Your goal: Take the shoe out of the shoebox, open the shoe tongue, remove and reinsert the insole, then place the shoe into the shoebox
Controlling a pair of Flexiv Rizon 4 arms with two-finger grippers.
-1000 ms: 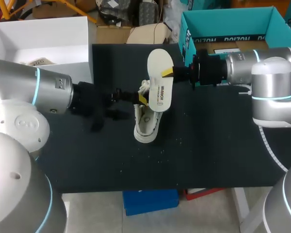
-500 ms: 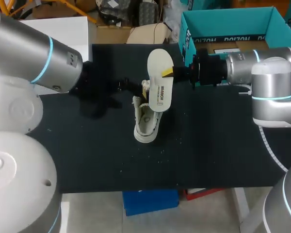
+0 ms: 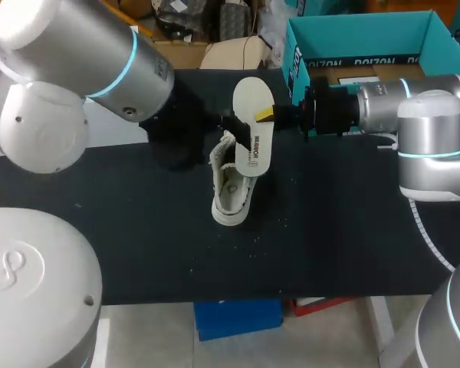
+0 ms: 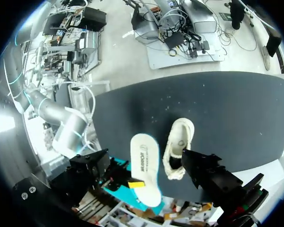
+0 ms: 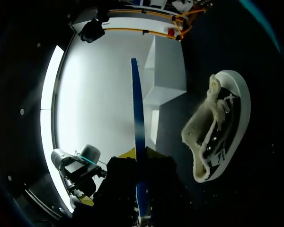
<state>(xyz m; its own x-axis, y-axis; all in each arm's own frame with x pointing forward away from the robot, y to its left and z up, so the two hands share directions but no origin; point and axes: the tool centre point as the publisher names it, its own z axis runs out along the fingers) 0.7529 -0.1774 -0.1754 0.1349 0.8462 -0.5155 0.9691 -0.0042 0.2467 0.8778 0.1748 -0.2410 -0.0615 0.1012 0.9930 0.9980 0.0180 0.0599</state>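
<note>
Middle of the frame, the shoe (image 3: pixel 231 192) shows a cream cloth upper, soft and rough-looking; the insole (image 3: pixel 253 126) just above it is smooth, matt off-white. The table (image 3: pixel 330 230) is matt black, flecked pale. Upper right, the teal shoebox (image 3: pixel 360 31) looks like matt cardboard. The left arm (image 3: pixel 84 54) and right arm (image 3: pixel 429 107) wear glossy silver-grey shells

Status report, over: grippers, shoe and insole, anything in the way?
Right gripper shut on insole, out of shoe. Left gripper by shoe's laced end, open and empty. Shoe on table. Left gripper close beside insole.
</note>
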